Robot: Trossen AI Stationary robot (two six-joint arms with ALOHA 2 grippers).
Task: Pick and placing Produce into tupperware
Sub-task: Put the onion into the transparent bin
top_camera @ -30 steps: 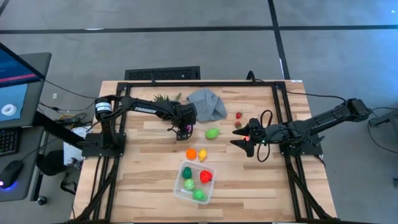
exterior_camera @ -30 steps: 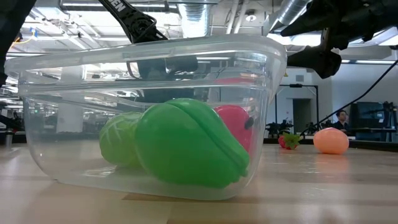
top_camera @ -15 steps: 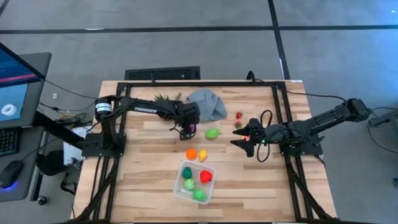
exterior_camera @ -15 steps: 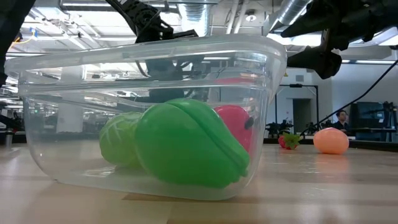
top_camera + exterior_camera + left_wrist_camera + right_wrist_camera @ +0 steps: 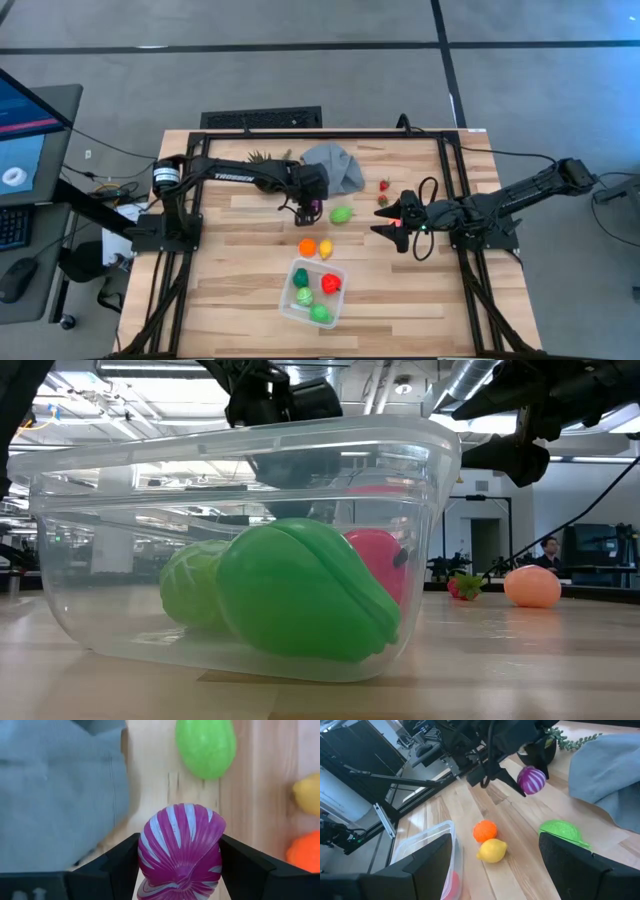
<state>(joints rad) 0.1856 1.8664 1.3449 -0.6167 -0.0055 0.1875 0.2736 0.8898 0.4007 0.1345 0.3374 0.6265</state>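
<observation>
My left gripper [image 5: 180, 856] is shut on a purple, white-striped toy vegetable [image 5: 182, 845], above the table beside the grey cloth [image 5: 333, 167]. On the wood lie a green piece [image 5: 342, 214], an orange one [image 5: 307, 246], a yellow one [image 5: 325, 249] and two small red ones [image 5: 384, 186]. The clear tupperware [image 5: 313, 293] stands near the front edge and holds green and red pieces [image 5: 300, 595]. My right gripper [image 5: 398, 232] hangs open at the right, over a pink-orange piece on the wood. My left gripper pinches the purple vegetable between its two fingers [image 5: 119, 866], one on each rounded side [image 5: 146, 845]. The fingers slant down at it from the table's left. The vegetable [image 5: 531, 780] hangs lifted clear of the table.
A spiky potted plant [image 5: 262, 158] stands at the far side next to the grey cloth. Black frame rails [image 5: 448, 180] run along the table's edges. Bare wood lies between the loose pieces and the tupperware, and left of it.
My left gripper has risen and gone toward the table's right edge, carrying the purple vegetable up off the table toward the green piece. The other pieces have stayed where they were.
</observation>
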